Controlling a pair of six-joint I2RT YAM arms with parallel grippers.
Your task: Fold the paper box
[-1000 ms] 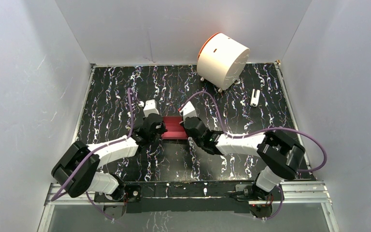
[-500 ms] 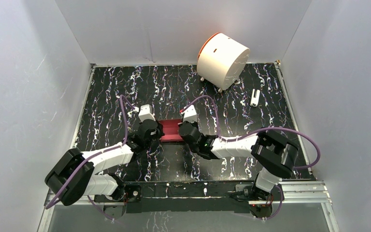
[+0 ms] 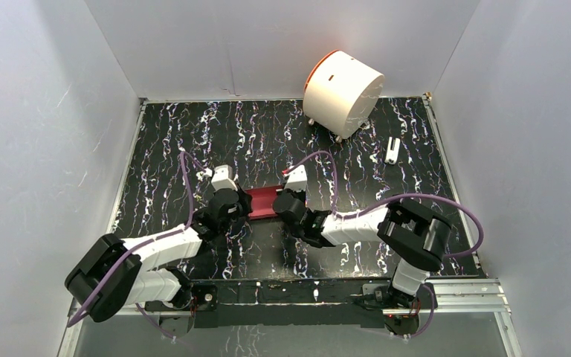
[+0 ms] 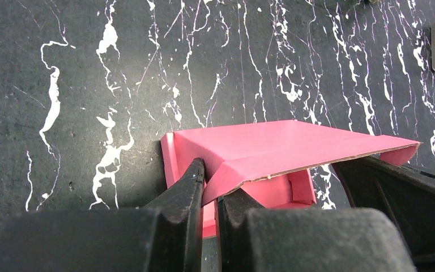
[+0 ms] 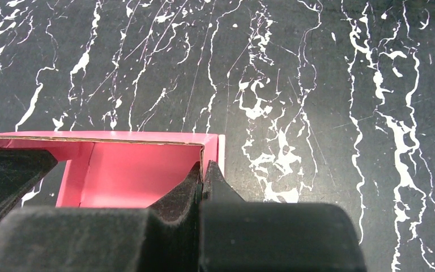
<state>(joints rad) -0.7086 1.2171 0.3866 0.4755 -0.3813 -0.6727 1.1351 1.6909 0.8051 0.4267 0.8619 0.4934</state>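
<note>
While the box (image 3: 262, 202) lay on the bench (image 3: 193, 134), the left end effector (image 4: 209, 177) was nipped almost shut on the box's left wall, the box stretching to its right. The right end effector (image 5: 203, 170) was clamped tight on the right wall, the box to its left, 1 flap tilted above.

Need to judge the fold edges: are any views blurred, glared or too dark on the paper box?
Top external: evenly lit, sharp, but the paper box is small between the arms. Left wrist: box crisp, near jaws dark and soft. Right wrist: same, sheen on the table.
</note>
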